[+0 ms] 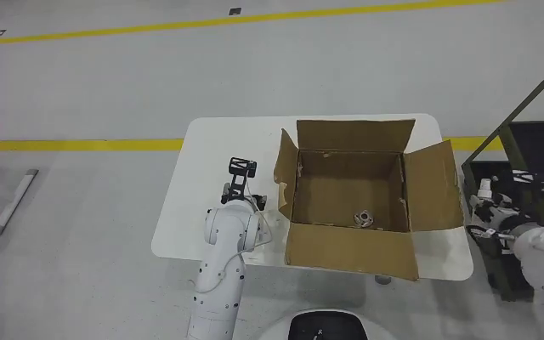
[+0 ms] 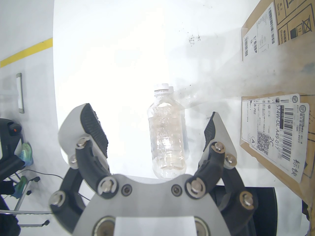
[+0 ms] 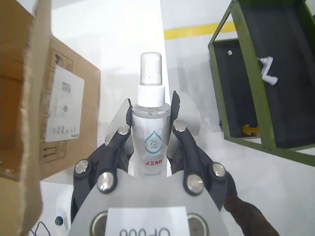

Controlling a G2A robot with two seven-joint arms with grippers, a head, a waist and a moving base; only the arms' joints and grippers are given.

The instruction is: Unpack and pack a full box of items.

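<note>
Standing on yellow-lined grey floor (image 1: 102,85), the white tabletop (image 1: 223,136) carries a box (image 1: 353,136); left hand (image 2: 151,119) spread wide, right hand (image 3: 152,101) gripping spray bottle (image 3: 151,133)

The bottle's (image 2: 166,133) base is in view between the left fingers' (image 2: 94,126) roots; the spray bottle's (image 3: 150,124) bottom is hidden between the right fingers' (image 3: 176,106) roots.

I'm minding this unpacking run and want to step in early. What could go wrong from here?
The clear bottle lies on its side on the table between the fingers of the open left gripper; being round, it may roll if a finger nudges it. The right gripper holds the spray bottle beside the green rack; a swing might knock its tall cap against it.
</note>
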